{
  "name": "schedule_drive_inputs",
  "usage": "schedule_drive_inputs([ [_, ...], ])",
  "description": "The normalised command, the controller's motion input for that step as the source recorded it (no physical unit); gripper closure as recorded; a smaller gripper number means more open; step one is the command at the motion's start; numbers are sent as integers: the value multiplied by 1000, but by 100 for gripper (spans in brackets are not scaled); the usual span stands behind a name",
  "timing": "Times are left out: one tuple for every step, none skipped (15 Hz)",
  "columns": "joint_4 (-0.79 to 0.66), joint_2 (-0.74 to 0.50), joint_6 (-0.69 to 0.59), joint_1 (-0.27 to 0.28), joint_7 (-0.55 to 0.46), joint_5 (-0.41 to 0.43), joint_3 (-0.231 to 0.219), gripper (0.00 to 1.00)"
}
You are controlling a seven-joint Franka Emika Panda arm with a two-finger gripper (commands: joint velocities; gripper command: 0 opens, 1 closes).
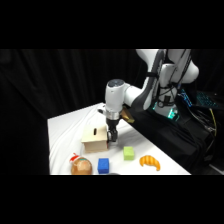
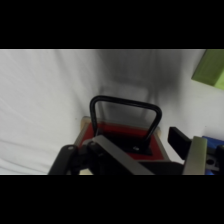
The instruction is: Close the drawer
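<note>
The white arm's gripper [image 1: 111, 136] is seen lowered at the right end of a small light wooden box [image 1: 95, 139] with a slotted top, which stands near the middle of the white cloth-covered surface [image 1: 65, 130]. The small red-fronted drawer [image 2: 122, 135] is shown at that end of the box in the wrist view, its dark loop handle [image 2: 125, 107] standing out from the red front just past the gripper's black linkage. The fingers are open, but whether the handle is touched cannot be told. How far the drawer is pulled out cannot be judged. A green cube [image 1: 129, 153] is found just right of the gripper, a blue cube [image 1: 103, 165] in front of the box, an orange croissant-shaped toy [image 1: 150, 161] to the right of the cubes, and a round brown bun-like toy [image 1: 81, 165] at the front left edge
</note>
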Motion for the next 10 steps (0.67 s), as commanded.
schedule_drive_inputs([
  [107,-451,-748,-105,-199,-39,182,0],
  [184,-416,-765,-158,-221,-18,221,0],
  [255,-358,-748,-195,-227,2,240,0],
  [331,-271,-724,-215,-208,-5,234,0],
  [376,-191,-675,-228,-216,-4,229,0],
  [447,-102,-703,-252,-319,73,238,0],
  [467,-41,-678,-243,-317,75,220,0],
  [487,-5,-666,-238,-365,117,210,0],
  [479,13,-629,-210,-312,86,188,0],
  [472,9,-601,-180,-258,41,166,0],
])
